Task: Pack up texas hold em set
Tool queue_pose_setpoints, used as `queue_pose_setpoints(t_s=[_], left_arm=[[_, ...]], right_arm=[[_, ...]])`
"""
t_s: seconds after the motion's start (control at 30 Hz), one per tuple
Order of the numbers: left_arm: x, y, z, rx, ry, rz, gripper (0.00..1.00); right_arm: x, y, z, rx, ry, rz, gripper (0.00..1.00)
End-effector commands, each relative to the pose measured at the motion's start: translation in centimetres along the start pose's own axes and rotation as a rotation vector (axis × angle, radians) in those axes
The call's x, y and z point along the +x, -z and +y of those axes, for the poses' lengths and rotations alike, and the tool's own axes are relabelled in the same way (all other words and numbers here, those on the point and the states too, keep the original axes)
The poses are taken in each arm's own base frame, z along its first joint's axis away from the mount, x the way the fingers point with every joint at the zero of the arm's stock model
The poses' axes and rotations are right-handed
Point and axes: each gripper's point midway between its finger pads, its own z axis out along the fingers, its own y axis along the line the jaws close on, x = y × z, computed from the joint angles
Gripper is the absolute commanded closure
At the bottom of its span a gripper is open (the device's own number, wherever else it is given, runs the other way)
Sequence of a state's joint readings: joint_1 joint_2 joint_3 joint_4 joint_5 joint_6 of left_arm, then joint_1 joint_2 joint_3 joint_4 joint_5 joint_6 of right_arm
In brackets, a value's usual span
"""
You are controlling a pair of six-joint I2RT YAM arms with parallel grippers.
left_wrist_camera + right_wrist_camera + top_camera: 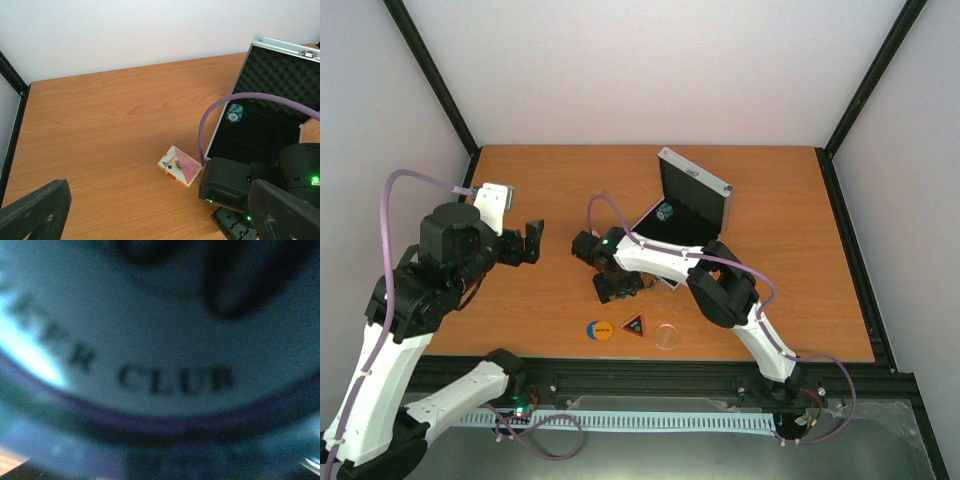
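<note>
On the orange-brown tabletop (pixel 520 180) the two arms take up most of the near half. The left arm (pixel 450 250) reaches in from the left side, and its jaws are spread as wide as they go with nothing between them. Its dark fingers (pixel 35 215) sit in the two bottom corners of the left wrist view, with wood, the card pack and part of the right gripper between.

The right arm (pixel 720 290) bends across the middle, and its wrist points down at the tabletop just in front of the case's near left corner. Its jaws are part open, but I cannot tell whether they grip anything. The right wrist view is filled by a blurred pale chip face (pixel 160 340) with a dark rim and the letters "KER CLUB".

The silver case (pixel 695 180) lies open toward the far right of the centre. Its foam-lined lid stands up at the back and its black tray faces the arms.

The pink-white card pack (pixel 179 166) lies flat on the wood, just left of the case and close beside the right wrist.

Near the front edge four pieces lie in a row, the first two overlapping. From left to right they are a blue disc, an orange disc (pixel 601 329), a black-red triangle (pixel 634 325) and a clear disc (pixel 667 336).

One blue-green and white chip (pixel 665 211) rests inside the case, at the foot of the lid.
</note>
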State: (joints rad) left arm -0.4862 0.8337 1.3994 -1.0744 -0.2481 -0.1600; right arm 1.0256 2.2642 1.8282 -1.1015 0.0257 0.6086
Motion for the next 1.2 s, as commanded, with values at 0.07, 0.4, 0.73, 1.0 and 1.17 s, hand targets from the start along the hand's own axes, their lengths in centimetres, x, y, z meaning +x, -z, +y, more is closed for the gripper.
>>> queue_pose_setpoints(t_s=[0.07, 0.4, 0.73, 1.0, 1.17], left_arm=[[0.4, 0.1, 0.4, -0.015, -0.013, 0.012, 0.00], [0.4, -0.1, 0.3, -0.013, -0.016, 0.016, 0.00], [0.4, -0.4, 0.1, -0.010, -0.016, 0.018, 0.00], [0.5, -0.2, 0.2, -0.010, -0.017, 0.018, 0.00], [0.4, -0.1, 0.2, -0.010, -0.015, 0.015, 0.00]], right_arm=[[-0.2, -1.5, -0.2, -0.017, 0.040, -0.008, 0.34], [0.4, -1.6, -0.9, 0.002, 0.042, 0.004, 0.41], [0.7, -1.3, -1.3, 0.009, 0.051, 0.001, 0.42], [0.5, -1.6, -1.3, 0.010, 0.052, 0.001, 0.53], [0.5, -1.3, -1.3, 0.011, 0.049, -0.001, 0.67]])
